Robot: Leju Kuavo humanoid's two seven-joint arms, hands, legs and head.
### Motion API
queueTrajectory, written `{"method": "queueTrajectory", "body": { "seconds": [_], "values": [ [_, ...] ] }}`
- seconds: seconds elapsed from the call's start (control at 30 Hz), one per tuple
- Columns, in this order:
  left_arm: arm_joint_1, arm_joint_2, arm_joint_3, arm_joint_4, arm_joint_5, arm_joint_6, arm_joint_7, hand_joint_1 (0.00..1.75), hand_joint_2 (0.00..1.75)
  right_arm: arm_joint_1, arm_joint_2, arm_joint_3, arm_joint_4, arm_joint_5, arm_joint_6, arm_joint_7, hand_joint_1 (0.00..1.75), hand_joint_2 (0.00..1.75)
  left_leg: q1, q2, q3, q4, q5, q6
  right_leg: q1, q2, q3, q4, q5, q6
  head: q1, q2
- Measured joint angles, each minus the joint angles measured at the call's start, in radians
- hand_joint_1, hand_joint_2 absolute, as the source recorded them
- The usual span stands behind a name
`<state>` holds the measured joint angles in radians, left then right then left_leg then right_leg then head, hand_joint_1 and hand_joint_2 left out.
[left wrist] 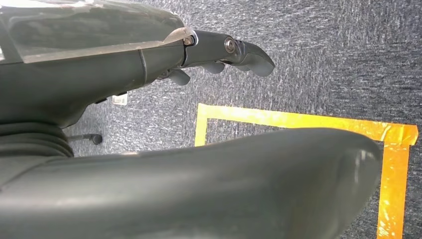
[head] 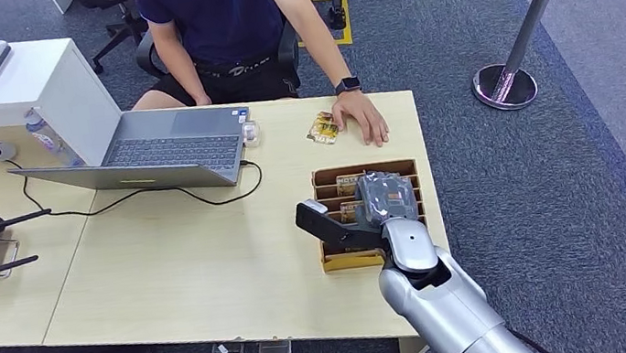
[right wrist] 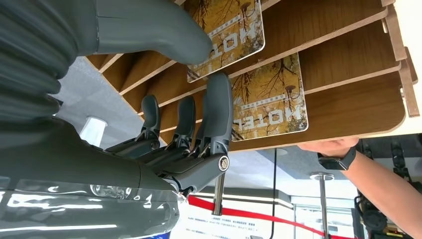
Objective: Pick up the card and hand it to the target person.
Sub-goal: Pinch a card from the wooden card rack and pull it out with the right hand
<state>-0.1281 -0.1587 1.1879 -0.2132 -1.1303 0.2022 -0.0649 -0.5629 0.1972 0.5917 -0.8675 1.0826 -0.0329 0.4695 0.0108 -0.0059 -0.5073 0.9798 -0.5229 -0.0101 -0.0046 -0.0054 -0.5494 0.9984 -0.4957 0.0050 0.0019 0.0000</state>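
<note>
Right hand (right wrist: 199, 134) over card rack (head: 374, 256), fingers beside card (right wrist: 271, 94)

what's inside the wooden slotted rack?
Wooden rack holds yellow hotel cards standing in its slots; two show in the right wrist view. The right hand covers the middle slots.

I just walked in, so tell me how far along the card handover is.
One card already lies by the person's hand, though I can't tell who put it there. The right hand is over the wooden card rack, its fingers against a hotel card, not yet gripping. Lifting and handing over remain.
</note>
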Motion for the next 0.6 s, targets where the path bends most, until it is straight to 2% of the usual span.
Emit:
{"method": "queueTrajectory", "body": {
  "seconds": [0.1, 0.6],
  "values": [
    [0.0, 0.0, 0.0, 0.0, 0.001, 0.0, 0.0, 0.0, 0.0, 0.0, 0.001, 0.0, 0.004, 0.0, 0.0, -0.001, 1.1, 1.75, 0.0, 0.0, 0.0, 0.0, 0.0, 0.0, 0.0, 0.0, 0.0, 0.0, 0.0, 0.0, 0.0, 0.0],
    [0.0, 0.0, 0.0, 0.0, 0.002, 0.0, 0.0, 0.0, 0.0, 0.001, 0.001, 0.0, 0.031, -0.004, -0.006, -0.018, 1.0, 1.75, 0.0, 0.0, 0.0, 0.0, 0.0, 0.0, 0.0, 0.0, 0.0, 0.0, 0.0, 0.0, 0.0, 0.0]
  ]
}}
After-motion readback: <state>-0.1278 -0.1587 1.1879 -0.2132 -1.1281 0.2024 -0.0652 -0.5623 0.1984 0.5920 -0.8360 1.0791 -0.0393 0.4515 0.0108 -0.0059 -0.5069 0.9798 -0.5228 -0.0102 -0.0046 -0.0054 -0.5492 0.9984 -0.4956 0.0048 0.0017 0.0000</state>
